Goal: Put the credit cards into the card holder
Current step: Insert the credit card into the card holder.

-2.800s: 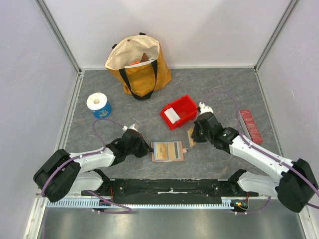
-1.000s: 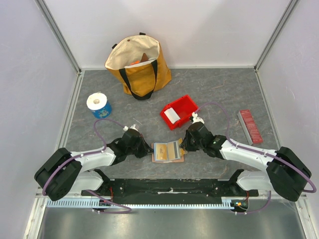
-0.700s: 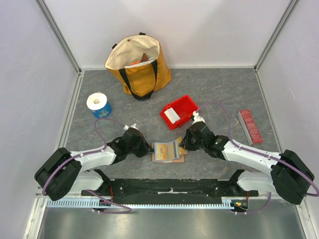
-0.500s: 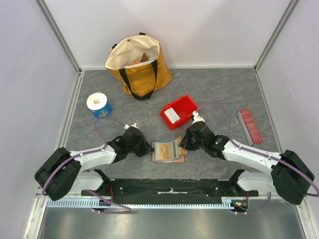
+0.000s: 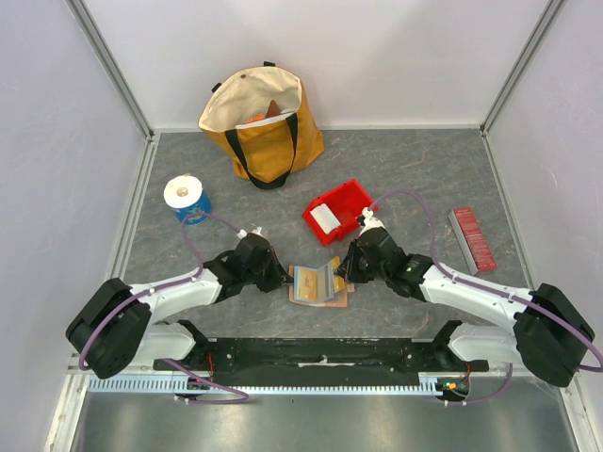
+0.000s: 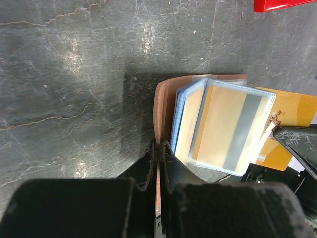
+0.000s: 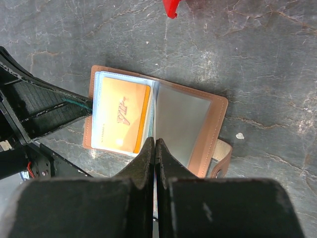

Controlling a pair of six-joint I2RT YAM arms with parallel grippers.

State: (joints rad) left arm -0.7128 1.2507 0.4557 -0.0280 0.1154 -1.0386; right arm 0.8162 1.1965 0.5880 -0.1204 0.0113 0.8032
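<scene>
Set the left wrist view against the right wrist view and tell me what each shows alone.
Left wrist only: a grey-striped card in a clear sleeve. Right wrist only: an empty sleeve and the snap tab. Both: the open card holder, a red bin corner, an orange printed card, the left gripper pinching the holder, and the right gripper holding a card.

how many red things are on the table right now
2. A red bin sits just behind the wallet, and a dark red bar lies over by the right wall. The bag at the back could hide more, since most of its inside is out of sight.
</scene>
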